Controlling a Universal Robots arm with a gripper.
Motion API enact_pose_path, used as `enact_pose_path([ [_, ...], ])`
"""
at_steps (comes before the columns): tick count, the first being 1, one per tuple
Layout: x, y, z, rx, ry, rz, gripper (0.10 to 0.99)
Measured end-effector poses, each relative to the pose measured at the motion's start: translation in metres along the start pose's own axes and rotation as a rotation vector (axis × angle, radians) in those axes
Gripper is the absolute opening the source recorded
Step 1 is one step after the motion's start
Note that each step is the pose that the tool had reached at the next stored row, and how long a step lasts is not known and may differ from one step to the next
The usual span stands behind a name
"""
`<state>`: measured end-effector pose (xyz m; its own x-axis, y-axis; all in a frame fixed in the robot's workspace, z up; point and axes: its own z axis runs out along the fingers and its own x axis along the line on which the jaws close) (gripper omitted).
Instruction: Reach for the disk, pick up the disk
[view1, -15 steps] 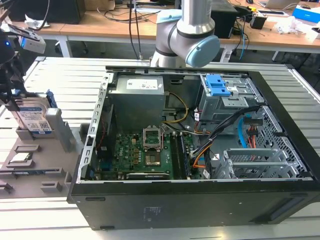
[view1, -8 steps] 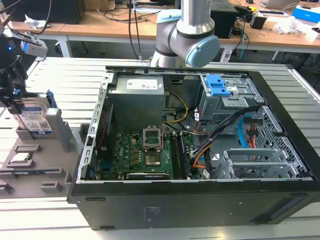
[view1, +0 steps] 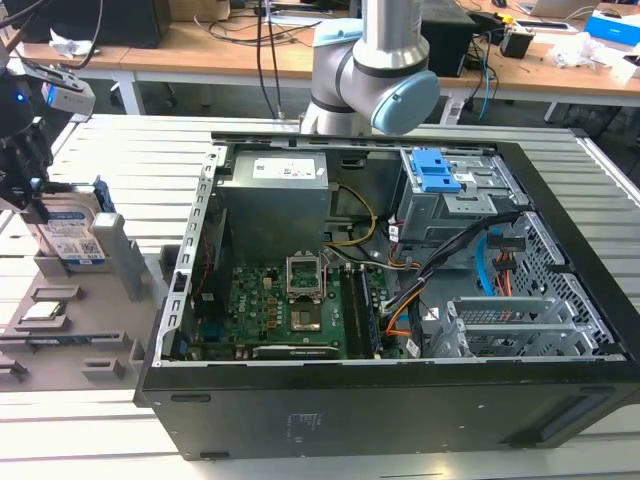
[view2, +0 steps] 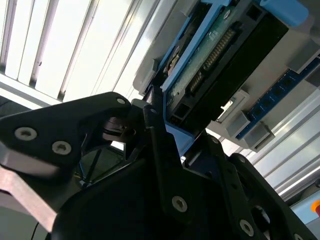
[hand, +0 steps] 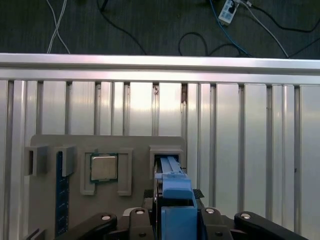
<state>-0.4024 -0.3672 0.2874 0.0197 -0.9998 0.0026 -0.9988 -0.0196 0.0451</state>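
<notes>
The claw (hand: 176, 201) is closed on the one disk (view1: 72, 232), which stands on edge at the back of a grey holder (view1: 100, 335) toward the exterior view's left. The first wrist view looks straight down the disk's blue rim, with a single chip (hand: 103, 167) seated in the holder beside it. The second wrist view shows the disk's green circuit-board face instead. In the exterior view its label faces out, beside one open computer case (view1: 400, 300) on the slatted surface (view1: 120, 150). The arm's base (view1: 372, 60) stands behind the case, and the claw points downward.
</notes>
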Motion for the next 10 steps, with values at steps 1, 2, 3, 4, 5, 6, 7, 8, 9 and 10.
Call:
enact_pose_path([
  [1, 0.0, 0.0, 0.0, 0.0, 0.0, 0.0, 0.369],
  [2, 0.0, 0.0, 0.0001, 0.0, 0.0, 0.0, 0.369],
  [3, 0.0, 0.0, 0.0001, 0.0, 0.0, 0.0, 0.369],
  [4, 0.0, 0.0, 0.0001, 0.0, 0.0, 0.0, 0.369],
  [5, 0.0, 0.0, 0.0002, 0.0, 0.0, 0.0, 0.369],
  [6, 0.0, 0.0, 0.0003, 0.0, 0.0, 0.0, 0.369],
  [7, 0.0, 0.0, 0.0003, 0.0, 0.0, 0.0, 0.369],
  [8, 0.0, 0.0, 0.0003, 0.0, 0.0, 0.0, 0.369],
  [9, 0.0, 0.0, 0.0004, 0.0, 0.0001, 0.0, 0.369],
  [10, 0.0, 0.0, 0.0004, 0.0, 0.0, 0.0, 0.369],
])
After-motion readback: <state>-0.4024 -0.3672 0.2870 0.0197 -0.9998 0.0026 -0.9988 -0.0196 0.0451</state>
